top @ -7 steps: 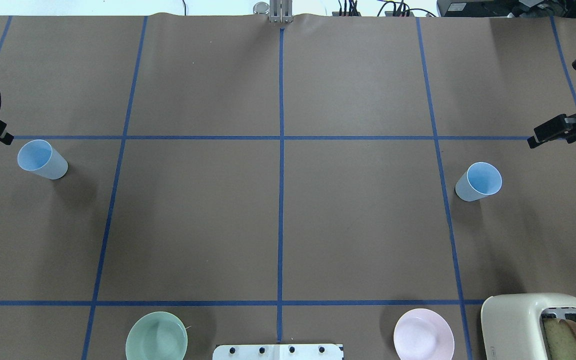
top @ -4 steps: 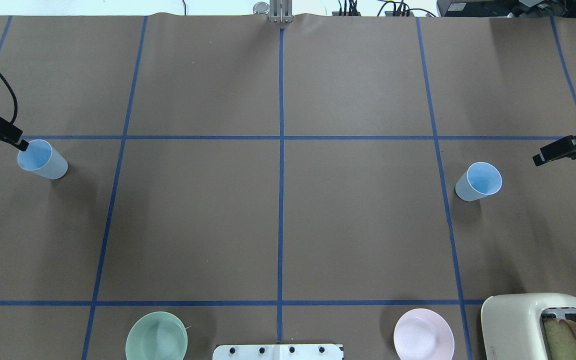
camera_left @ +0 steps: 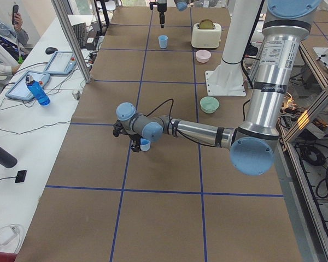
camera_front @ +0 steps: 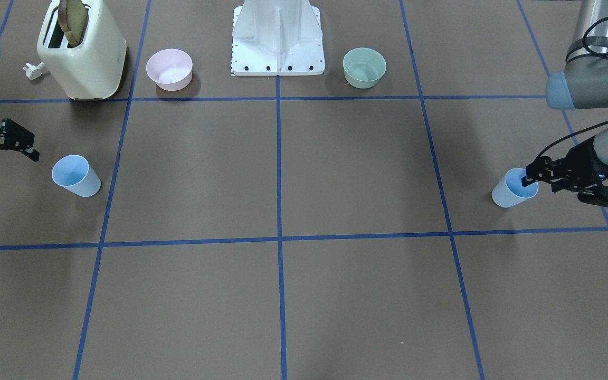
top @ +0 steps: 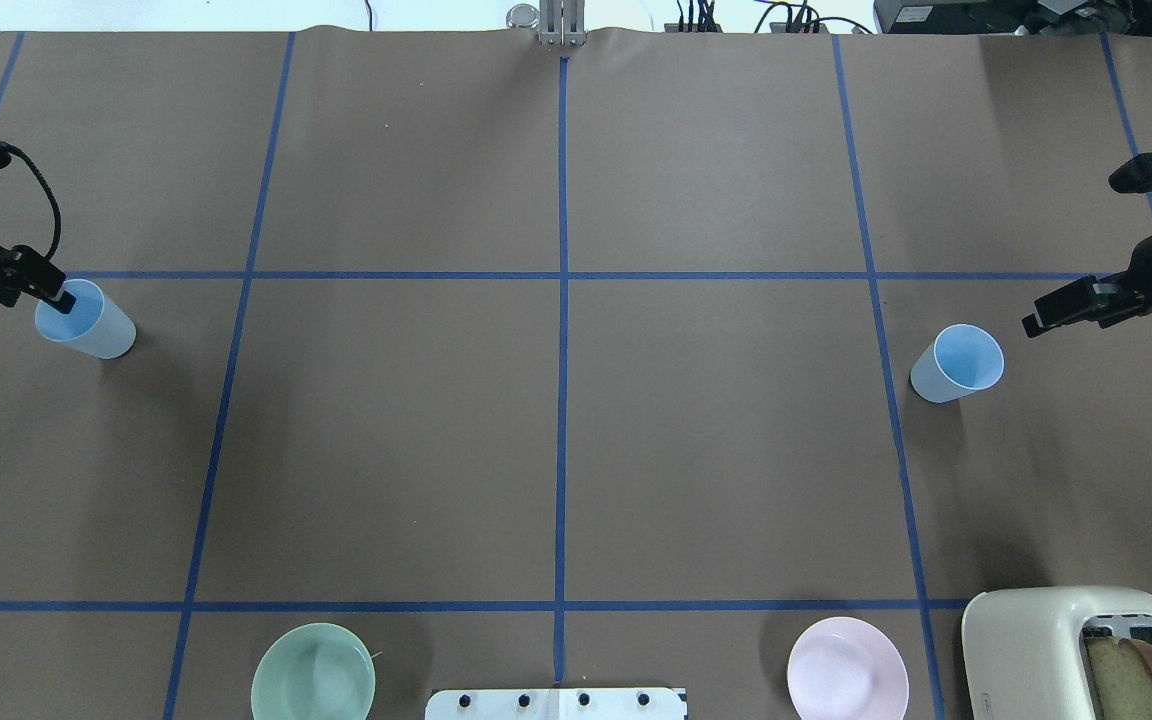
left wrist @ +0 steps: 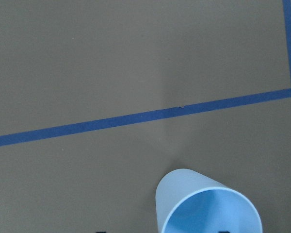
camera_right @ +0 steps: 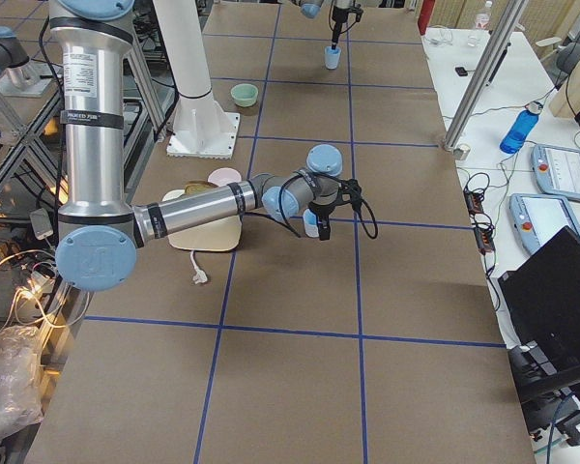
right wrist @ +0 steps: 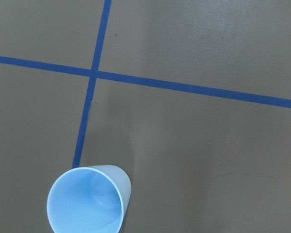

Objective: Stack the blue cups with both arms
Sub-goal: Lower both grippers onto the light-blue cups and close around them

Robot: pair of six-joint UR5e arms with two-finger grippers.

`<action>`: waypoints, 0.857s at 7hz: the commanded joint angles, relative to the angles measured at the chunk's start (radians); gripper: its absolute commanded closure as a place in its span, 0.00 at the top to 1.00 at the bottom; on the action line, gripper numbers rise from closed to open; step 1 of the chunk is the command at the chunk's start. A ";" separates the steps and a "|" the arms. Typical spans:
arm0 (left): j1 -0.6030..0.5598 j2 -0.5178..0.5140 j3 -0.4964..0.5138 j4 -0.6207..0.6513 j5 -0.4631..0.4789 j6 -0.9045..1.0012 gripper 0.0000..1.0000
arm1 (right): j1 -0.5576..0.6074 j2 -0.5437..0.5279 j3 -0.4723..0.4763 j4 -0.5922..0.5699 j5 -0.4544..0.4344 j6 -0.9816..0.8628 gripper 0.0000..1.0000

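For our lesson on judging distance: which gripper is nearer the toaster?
Right. The right gripper hovers on the toaster's side, farther out from the robot. The left gripper is at the rim of a blue cup on the opposite side.

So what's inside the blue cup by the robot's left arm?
One finger of the left tool pokes into the blue cup at its mouth; the other is outside. Nothing else shows inside, but the finger and the cup's wall cover part of the bottom.
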 commanded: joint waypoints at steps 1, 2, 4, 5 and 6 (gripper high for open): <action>0.019 -0.001 0.010 0.000 -0.001 0.000 0.68 | -0.022 0.007 0.003 0.000 -0.004 0.021 0.99; 0.019 -0.001 0.010 -0.002 -0.003 0.000 0.38 | -0.022 0.009 0.003 0.000 -0.004 0.019 0.99; 0.019 -0.001 0.007 -0.002 -0.003 0.007 0.00 | -0.027 0.012 0.002 0.000 -0.004 0.021 0.99; 0.018 -0.006 -0.004 0.000 -0.009 -0.003 0.00 | -0.030 0.015 0.002 0.000 -0.004 0.021 0.98; 0.018 -0.032 -0.021 0.018 -0.007 -0.007 0.00 | -0.036 0.015 0.000 0.000 -0.004 0.021 0.98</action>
